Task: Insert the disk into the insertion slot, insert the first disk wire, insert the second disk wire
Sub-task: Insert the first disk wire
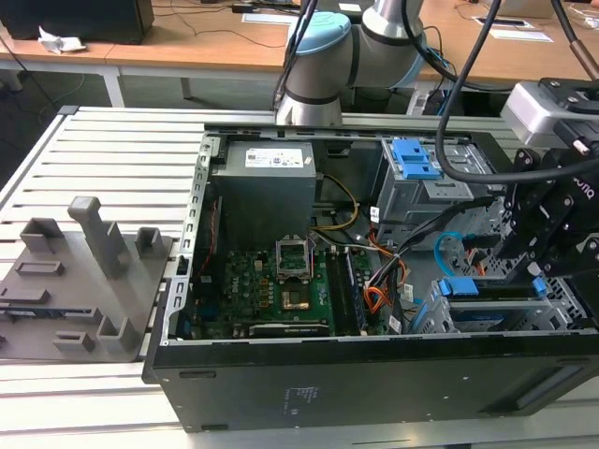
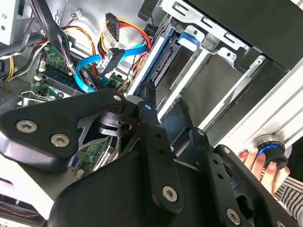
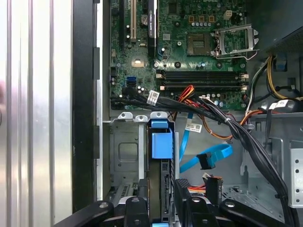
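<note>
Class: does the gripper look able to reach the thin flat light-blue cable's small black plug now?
Probably yes: the light-blue cable's black plug lies exposed near the gripper, nothing covering it.

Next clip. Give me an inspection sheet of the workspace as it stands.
Surface: slotted aluminium table carrying the open computer case.
Job's things: insertion slot holds a blue-handled carrier; first disk wire and second disk wire lie loose, plugs free.
Clutter: grey fixture plate on the exterior view's left.
Grippers: gripper at the slot's bay.
Cables: black bundle crosses the case.
Surroundings: wooden desks; a person's hand beside a blue-ringed button.
</note>
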`<state>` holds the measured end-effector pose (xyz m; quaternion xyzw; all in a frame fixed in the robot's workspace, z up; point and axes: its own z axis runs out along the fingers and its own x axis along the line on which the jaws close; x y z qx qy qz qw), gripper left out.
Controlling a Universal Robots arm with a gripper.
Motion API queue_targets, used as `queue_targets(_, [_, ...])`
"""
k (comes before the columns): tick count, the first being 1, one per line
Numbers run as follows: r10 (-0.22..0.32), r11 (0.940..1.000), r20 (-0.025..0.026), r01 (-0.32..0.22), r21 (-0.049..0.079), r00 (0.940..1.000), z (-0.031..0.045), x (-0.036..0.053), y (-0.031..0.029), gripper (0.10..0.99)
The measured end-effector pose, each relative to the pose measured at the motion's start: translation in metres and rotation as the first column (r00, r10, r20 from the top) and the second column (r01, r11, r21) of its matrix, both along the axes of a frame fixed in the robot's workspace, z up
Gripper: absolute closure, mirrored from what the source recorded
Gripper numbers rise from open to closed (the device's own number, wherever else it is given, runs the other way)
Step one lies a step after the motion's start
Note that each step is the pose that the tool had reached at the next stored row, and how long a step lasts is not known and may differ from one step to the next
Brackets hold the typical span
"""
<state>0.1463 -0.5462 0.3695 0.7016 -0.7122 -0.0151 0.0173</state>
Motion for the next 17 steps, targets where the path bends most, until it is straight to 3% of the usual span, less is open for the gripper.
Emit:
queue_targets(8, [0.0, 1.0, 0.0, 0.0, 0.0, 1.0, 0.0104, 0.0, 0.0006, 0.725])
queue_targets(15, [0.0, 1.0, 0.0001, 0.0, 0.0, 1.0, 0.0242, 0.0, 0.0013, 0.725])
queue_targets(17, [0.0, 1.0, 0.0, 0.0, 0.0, 1.0, 0.0248, 0.0, 0.0013, 0.725])
